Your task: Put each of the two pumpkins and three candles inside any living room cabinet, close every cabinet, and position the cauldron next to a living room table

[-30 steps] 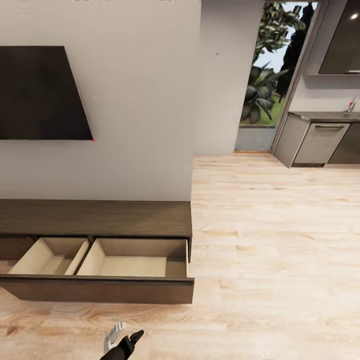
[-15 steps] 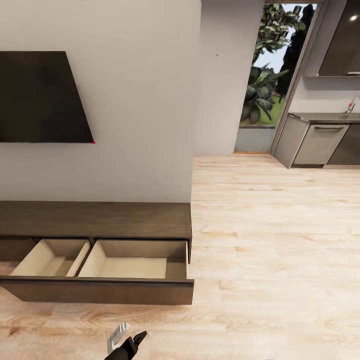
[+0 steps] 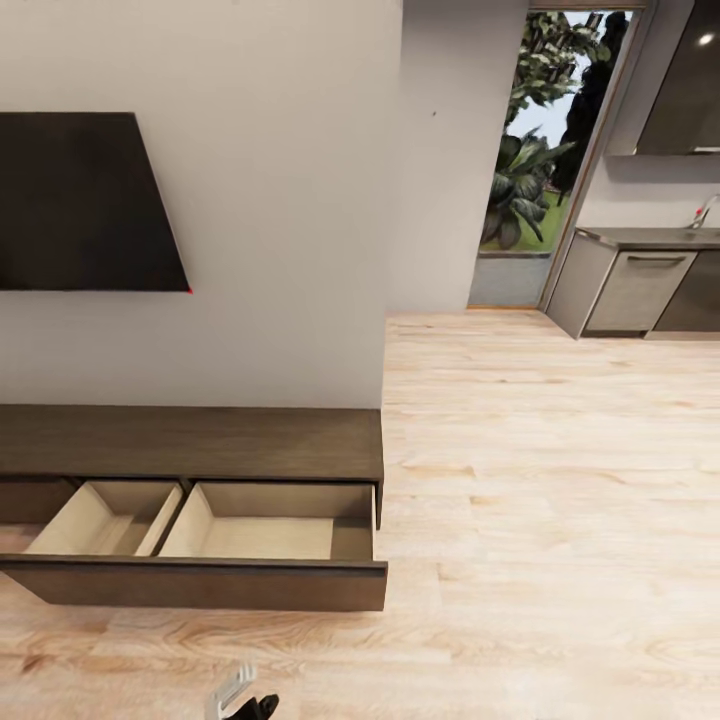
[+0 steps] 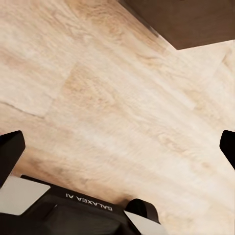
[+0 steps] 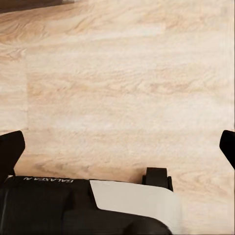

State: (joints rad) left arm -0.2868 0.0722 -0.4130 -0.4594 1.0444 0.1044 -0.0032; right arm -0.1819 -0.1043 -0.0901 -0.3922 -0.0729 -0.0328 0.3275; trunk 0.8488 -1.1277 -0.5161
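The left gripper (image 4: 117, 147) hangs low with its two fingers spread wide apart. The right gripper (image 5: 117, 144) also has its fingers spread wide, holding nothing.

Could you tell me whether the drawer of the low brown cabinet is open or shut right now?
Open. The drawer is pulled out from the cabinet, showing two pale compartments; nothing shows inside the visible parts.

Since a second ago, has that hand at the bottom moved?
Yes. The left gripper has dropped toward the picture's bottom edge, farther from the cabinet drawer front.
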